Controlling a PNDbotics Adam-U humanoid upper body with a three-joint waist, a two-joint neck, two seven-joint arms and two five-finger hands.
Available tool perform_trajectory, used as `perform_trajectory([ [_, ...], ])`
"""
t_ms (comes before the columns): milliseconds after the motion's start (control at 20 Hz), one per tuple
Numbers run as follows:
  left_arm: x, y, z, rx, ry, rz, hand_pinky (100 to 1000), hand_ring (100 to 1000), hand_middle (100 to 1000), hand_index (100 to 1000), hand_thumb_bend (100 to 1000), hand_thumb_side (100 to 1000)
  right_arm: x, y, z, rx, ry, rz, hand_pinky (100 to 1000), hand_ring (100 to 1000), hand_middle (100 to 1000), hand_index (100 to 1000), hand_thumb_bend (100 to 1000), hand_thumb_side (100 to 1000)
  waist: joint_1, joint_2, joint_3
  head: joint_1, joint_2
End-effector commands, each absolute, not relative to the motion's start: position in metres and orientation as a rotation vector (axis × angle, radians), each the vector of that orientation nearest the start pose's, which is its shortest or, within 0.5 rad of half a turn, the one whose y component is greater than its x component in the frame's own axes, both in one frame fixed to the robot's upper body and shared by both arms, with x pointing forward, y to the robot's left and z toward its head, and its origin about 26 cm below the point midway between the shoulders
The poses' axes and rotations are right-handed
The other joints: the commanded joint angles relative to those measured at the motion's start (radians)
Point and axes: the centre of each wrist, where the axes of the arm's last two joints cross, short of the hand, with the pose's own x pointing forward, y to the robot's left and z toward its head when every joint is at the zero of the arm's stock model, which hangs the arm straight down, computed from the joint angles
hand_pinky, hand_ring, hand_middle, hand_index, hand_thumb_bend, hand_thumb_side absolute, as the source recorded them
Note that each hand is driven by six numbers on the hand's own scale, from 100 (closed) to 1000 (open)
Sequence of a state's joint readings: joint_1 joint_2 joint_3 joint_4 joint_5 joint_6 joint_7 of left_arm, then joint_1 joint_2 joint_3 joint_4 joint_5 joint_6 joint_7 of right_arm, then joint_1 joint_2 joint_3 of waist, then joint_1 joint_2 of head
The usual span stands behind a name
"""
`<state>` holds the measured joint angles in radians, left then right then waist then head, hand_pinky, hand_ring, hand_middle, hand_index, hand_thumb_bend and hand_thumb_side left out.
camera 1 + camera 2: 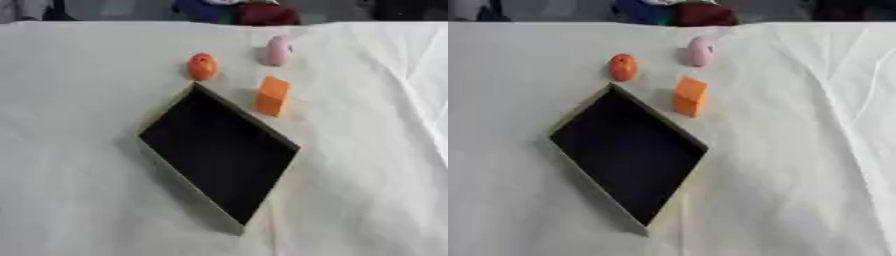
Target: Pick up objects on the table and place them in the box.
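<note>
A shallow box [171, 152] with a dark inside lies turned like a diamond in the middle of the table, and nothing shows inside it. Just beyond its far corner sits a round orange object [202, 66]. To the right of that corner stands an upright orange block [273, 95]. Farther back is a pink rounded object [279, 50]. Neither of my hands appears in either view.
A creased white cloth [367, 150] covers the whole table. At the far edge lie dark blue and dark red things [236, 12].
</note>
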<state>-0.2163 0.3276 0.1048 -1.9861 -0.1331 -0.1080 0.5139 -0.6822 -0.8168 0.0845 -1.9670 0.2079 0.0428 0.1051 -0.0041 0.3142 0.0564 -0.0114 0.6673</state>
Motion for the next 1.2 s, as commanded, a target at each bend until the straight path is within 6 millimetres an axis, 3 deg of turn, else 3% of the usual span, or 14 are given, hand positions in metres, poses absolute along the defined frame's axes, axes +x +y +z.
perform_trajectory([
  [50, 0.290, 0.297, 0.192, 0.677, -2.402, 0.175, 602, 607, 721, 654, 137, 995, 0.304, -0.274, 0.363, 1.219, 2.917, -1.594, 881, 857, 697, 764, 100, 1000, -0.002, -0.019, 0.002, -0.008, 0.006],
  [400, 0.290, 0.298, 0.192, 0.681, -2.396, 0.154, 602, 607, 723, 654, 136, 994, 0.331, -0.271, 0.374, 1.366, 2.625, -1.926, 867, 869, 737, 775, 100, 1000, -0.009, -0.025, 0.005, -0.018, 0.008],
  [750, 0.289, 0.299, 0.191, 0.687, -2.390, 0.136, 602, 607, 724, 653, 135, 995, 0.362, -0.269, 0.372, 1.374, 2.352, -2.240, 862, 883, 769, 798, 100, 1000, -0.018, -0.028, -0.001, -0.021, 0.007],
  [1100, 0.289, 0.299, 0.191, 0.684, -2.388, 0.130, 602, 608, 725, 653, 135, 995, 0.380, -0.259, 0.366, 1.265, 2.191, -2.414, 866, 888, 773, 806, 167, 912, -0.019, -0.028, -0.005, -0.022, 0.005],
  [1200, 0.289, 0.299, 0.191, 0.683, -2.388, 0.130, 603, 608, 725, 653, 135, 994, 0.384, -0.256, 0.363, 1.229, 2.166, -2.459, 867, 890, 773, 812, 205, 844, -0.019, -0.028, -0.005, -0.023, 0.005],
])
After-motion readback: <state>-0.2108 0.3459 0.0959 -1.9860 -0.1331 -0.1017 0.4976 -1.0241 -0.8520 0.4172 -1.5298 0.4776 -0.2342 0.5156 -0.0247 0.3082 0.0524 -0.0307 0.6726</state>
